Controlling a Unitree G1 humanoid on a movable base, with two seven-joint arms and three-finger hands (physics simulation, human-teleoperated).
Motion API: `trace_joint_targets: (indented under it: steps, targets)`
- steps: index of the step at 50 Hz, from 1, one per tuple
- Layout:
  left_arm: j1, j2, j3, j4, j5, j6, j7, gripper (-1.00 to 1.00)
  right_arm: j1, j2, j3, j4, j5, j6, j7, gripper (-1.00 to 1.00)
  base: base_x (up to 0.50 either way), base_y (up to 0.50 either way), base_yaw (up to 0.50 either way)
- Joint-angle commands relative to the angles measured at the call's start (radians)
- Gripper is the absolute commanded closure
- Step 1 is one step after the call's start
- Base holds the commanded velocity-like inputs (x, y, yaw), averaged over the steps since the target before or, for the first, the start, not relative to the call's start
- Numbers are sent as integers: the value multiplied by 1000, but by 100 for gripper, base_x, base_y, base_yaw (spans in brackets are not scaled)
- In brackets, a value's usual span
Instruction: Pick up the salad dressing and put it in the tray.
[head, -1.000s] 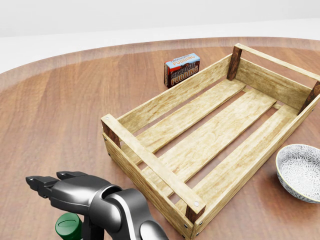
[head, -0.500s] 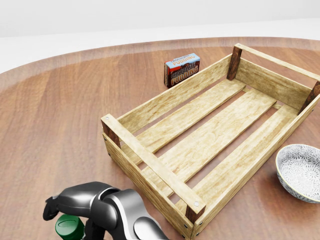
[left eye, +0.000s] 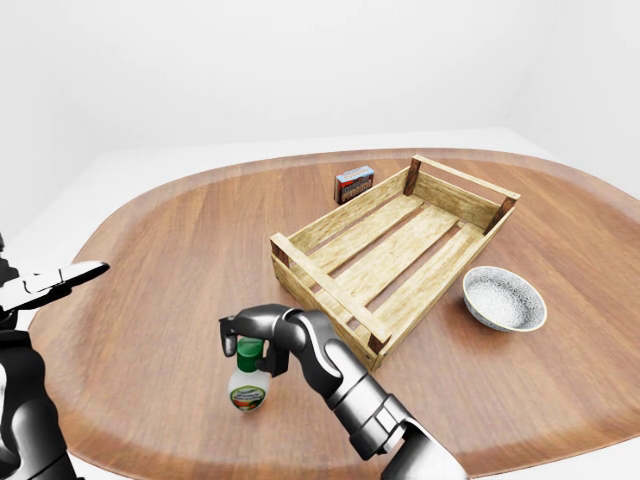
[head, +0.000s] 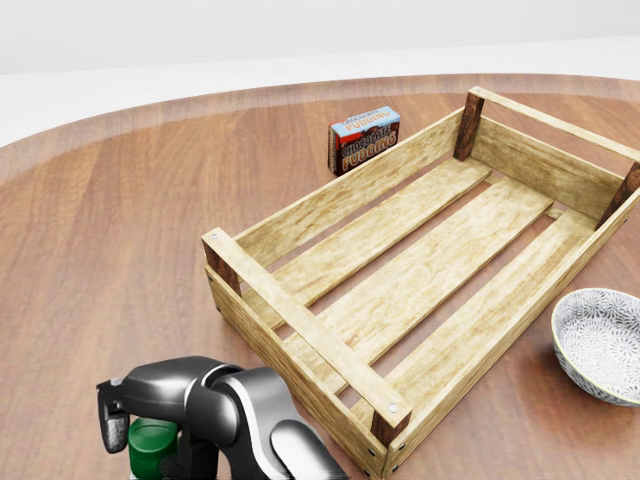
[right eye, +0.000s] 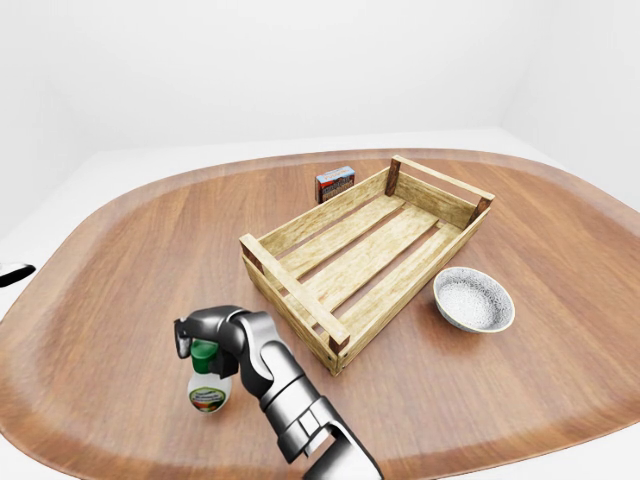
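We see the salad dressing (left eye: 247, 385) standing upright on the wooden counter (left eye: 150, 260), near the bottom left of the left-eye view — a small white bottle with a green cap. The right hand (left eye: 243, 338) is at the cap, its dark fingers (head: 112, 420) curled down around the bottle's neck; we judge that they grip it, and the bottle's base rests on the counter. The tray (left eye: 392, 255) (a slatted wooden crate) lies to the right of the bottle, near it but apart, with nothing in it. Beyond the tray's upper left side stands a pudding box (left eye: 354, 183). A patterned bowl (left eye: 504, 298) sits just beside the tray's right side. The left hand (left eye: 50, 283) is at the left edge, fingers stretched out flat.
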Motion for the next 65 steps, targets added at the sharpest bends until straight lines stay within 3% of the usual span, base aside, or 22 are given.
trace_joint_targets:
  steps: [1, 4, 8, 11, 25, 33, 47, 60, 65]
  targets:
    - [0, -4, -9, 5, 8, 0, 0, -100, -72, 0, -39, -52, -27, 0, 0, 100, 0, 0, 0]
    - [-1, -6, -12, 9, 12, 0, -2, -100, -130, -6, -3, -91, 32, 0, 0, 100, 0, 0, 0]
    - [-1, -8, -16, 5, 15, 0, -2, -100, -248, -92, 63, -165, 163, 0, 0, 100, 0, 0, 0]
    - [-2, -9, -18, 3, 17, 0, -2, -100, -302, -118, 67, -189, 201, 0, 0, 100, 0, 0, 0]
    - [-3, -12, -23, 15, 23, 0, -10, -100, -629, -106, -152, -109, 260, 0, 0, 100, 0, 0, 0]
    - [-2, -12, -21, 12, 20, 0, -10, -100, -778, -147, -243, -44, 284, 0, 0, 100, 0, 0, 0]
    - [-2, -11, -18, 8, 20, 0, -10, -100, -889, -299, -311, 90, 307, 0, 0, 100, 0, 0, 0]
    - [-3, -14, -26, 12, 26, 0, -10, -100, -829, -401, -322, 63, 262, 0, 0, 100, 0, 0, 0]
    - [-3, -14, -26, 14, 26, 0, -11, -100, -790, -452, -283, 24, 278, 0, 0, 100, 0, 0, 0]
